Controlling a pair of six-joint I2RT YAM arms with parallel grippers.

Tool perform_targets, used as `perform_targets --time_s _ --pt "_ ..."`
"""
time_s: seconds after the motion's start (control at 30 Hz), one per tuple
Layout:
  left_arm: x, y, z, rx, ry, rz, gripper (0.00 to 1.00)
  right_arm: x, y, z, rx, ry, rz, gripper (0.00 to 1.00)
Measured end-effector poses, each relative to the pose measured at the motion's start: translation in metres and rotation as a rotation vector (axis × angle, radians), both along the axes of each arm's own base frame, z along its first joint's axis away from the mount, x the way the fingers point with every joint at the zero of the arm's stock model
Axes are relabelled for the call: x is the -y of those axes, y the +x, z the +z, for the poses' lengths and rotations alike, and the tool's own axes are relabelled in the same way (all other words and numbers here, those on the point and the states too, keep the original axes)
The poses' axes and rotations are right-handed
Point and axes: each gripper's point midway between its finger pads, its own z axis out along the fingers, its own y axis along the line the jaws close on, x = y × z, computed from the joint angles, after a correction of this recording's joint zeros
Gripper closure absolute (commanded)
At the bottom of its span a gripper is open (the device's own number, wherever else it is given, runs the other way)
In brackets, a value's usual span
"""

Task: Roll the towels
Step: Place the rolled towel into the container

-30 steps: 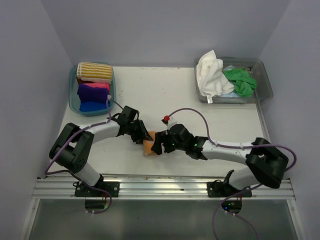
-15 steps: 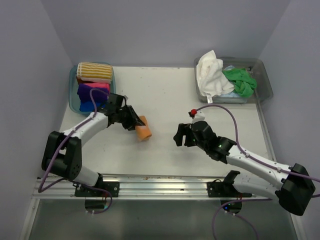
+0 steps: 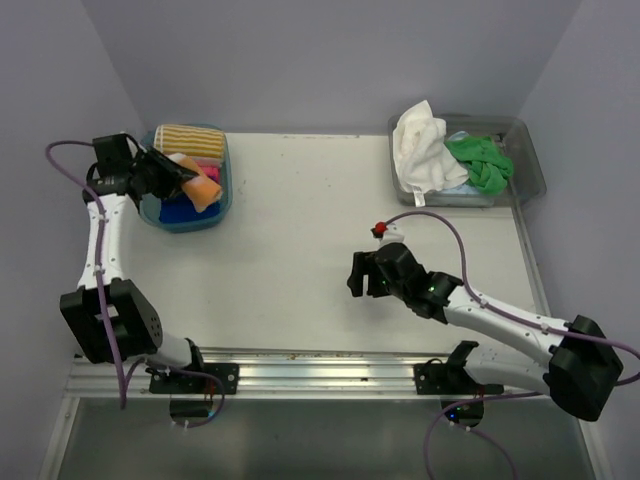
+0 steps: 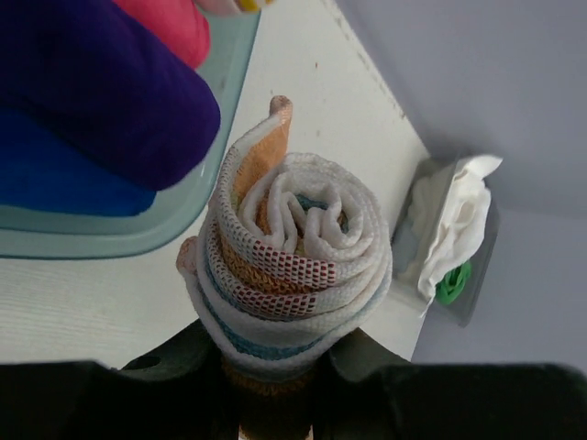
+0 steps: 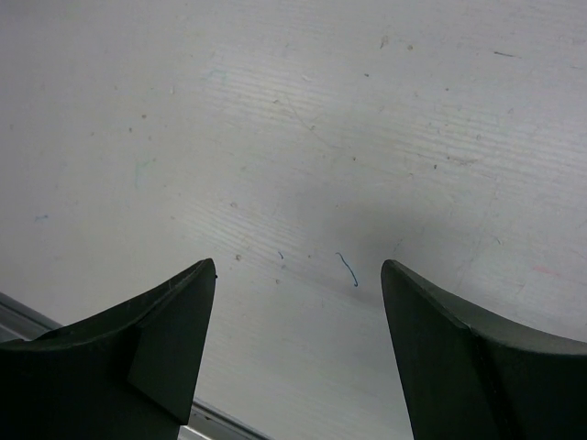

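Observation:
My left gripper (image 3: 185, 178) is shut on a rolled orange towel (image 3: 203, 190) and holds it over the teal tub (image 3: 222, 196) at the back left. In the left wrist view the roll's end (image 4: 298, 240) shows its spiral between my fingers, beside the purple roll (image 4: 101, 87), the blue roll (image 4: 55, 183) and the pink roll (image 4: 174, 23). The yellow-and-white striped roll (image 3: 188, 143) lies at the tub's far end. My right gripper (image 3: 358, 275) is open and empty over the bare table (image 5: 293, 137). A white towel (image 3: 420, 148) and a green towel (image 3: 480, 163) lie loose in the clear tub.
The clear tub (image 3: 530, 170) stands at the back right, also seen small in the left wrist view (image 4: 449, 247). Grey walls close in the left, back and right. A metal rail (image 3: 320, 372) runs along the near edge.
My left gripper has carried the rolled orange towel from mid-table back and left to above the teal tub. My right gripper let go of it, drew off to the right and is open.

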Motion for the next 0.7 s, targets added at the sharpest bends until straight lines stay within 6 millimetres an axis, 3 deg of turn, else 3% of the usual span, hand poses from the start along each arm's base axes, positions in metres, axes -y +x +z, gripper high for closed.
perform_targets --time_s 0.1,0.17,0.27,0.33,0.53,0.63,0.7 --pt "-0.039 0.017 0.026 0.057 -0.004 0.117 1.0 -0.002 -0.003 -0.009 -0.032 -0.014 0.015 0.24" --pt "-0.053 0.035 0.038 0.085 -0.01 0.168 1.0 -0.003 -0.004 -0.014 -0.045 -0.022 0.02 0.24" --pt "-0.068 0.068 0.042 0.106 -0.035 0.233 1.0 -0.005 -0.005 -0.015 -0.056 -0.019 0.03 0.24" --pt "-0.076 0.087 0.034 0.101 -0.057 0.271 1.0 -0.008 -0.004 -0.014 -0.06 -0.015 0.034 0.24" --pt "-0.09 0.128 -0.016 0.037 -0.147 0.401 1.0 -0.015 -0.005 -0.02 -0.097 -0.012 0.047 0.24" --pt "-0.084 0.144 -0.028 0.035 -0.165 0.438 1.0 -0.016 -0.007 -0.025 -0.116 -0.019 0.047 0.24" --pt "-0.068 0.154 -0.03 0.047 -0.176 0.445 1.0 -0.017 -0.008 -0.027 -0.127 -0.021 0.052 0.24"
